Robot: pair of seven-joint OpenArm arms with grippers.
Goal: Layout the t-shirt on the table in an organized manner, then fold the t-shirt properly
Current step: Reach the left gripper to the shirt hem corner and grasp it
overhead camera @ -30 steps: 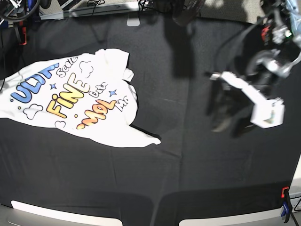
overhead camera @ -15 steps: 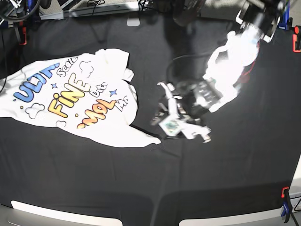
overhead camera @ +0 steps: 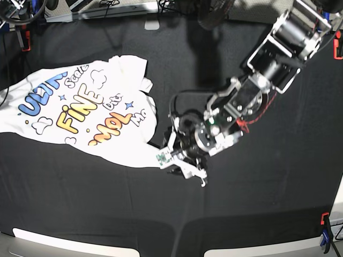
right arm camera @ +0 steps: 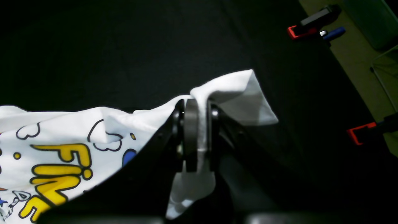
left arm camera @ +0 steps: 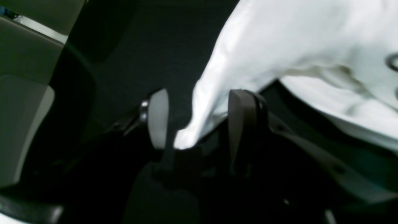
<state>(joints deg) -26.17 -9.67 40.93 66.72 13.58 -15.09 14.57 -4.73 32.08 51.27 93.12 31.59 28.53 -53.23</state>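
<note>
The white t-shirt (overhead camera: 80, 112) lies print-up and crumpled on the left half of the black table (overhead camera: 257, 203), running off the view's left edge. My left gripper (overhead camera: 170, 159) is at the shirt's lower right corner. In the left wrist view it (left arm camera: 199, 124) is open, with the pointed white corner (left arm camera: 189, 137) between its fingers (left arm camera: 158, 118). My right gripper (right arm camera: 199, 137) is shut on a folded white edge of the shirt (right arm camera: 77, 133) beside the yellow letters. It is out of the base view.
Red clamps (right arm camera: 298, 29) (right arm camera: 357, 133) sit on the table's edge in the right wrist view. The base view shows red clamps at the top left (overhead camera: 24, 40), top right (overhead camera: 337, 51) and bottom right (overhead camera: 324, 219). Cables lie along the back.
My left arm has swung from the table's right side leftward and down to the shirt's lower right corner. The shirt has hardly moved.
</note>
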